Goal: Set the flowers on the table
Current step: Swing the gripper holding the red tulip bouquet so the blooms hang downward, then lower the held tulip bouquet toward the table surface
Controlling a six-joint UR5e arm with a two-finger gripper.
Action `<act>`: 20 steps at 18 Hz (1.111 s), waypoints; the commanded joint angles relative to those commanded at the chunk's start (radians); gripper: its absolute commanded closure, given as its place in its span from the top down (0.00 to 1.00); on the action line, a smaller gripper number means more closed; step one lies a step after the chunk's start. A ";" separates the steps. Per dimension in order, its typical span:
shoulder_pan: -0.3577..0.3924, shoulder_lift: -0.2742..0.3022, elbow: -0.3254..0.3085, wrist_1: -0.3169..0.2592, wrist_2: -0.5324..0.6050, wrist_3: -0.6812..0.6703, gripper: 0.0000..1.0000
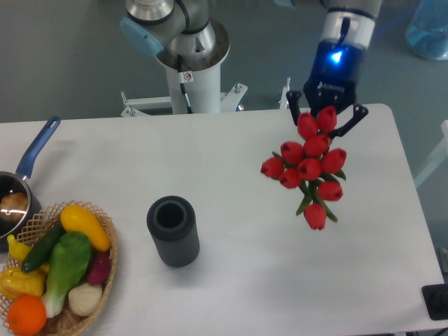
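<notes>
Several things sit well off to the gripper's left and play no part: a wicker basket (105,238) of vegetables and a blue-handled pan (28,164) cut off by the left edge, then, nearer but well apart from it, a dark ribbed cylinder (173,230) standing upright. Over on the right side, the gripper (327,120) hangs from above with the flowers (309,168) bunched directly beneath it, red heads facing up at the camera, so the stems are almost wholly hidden behind the blooms; only a few green leaves poke out at the lower end. The dark fingers show to either side of the topmost tulips, and they seem to be pinching the bunch there, though the blooms cover the contact itself. I'd say the carrying step is in hand, with the bunch above the table (231,161) and not yet laid down. Next it wants lowering and tilting until the stems lie flat on the white top, then letting go. How high the bunch hangs is hard to judge from this angle.
</notes>
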 joint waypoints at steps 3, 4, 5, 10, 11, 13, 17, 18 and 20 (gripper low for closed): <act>-0.034 -0.069 0.004 -0.003 0.063 0.035 0.26; -0.042 -0.083 0.006 -0.002 0.086 0.040 0.26; -0.051 -0.100 0.005 -0.002 0.115 0.041 0.26; -0.092 -0.175 0.011 0.003 0.148 0.072 0.26; -0.092 -0.187 0.017 0.002 0.148 0.074 0.26; -0.091 -0.212 0.021 0.000 0.148 0.089 0.26; -0.091 -0.232 0.026 -0.002 0.149 0.092 0.26; -0.091 -0.241 0.025 -0.002 0.149 0.094 0.26; -0.091 -0.255 0.026 0.000 0.149 0.094 0.26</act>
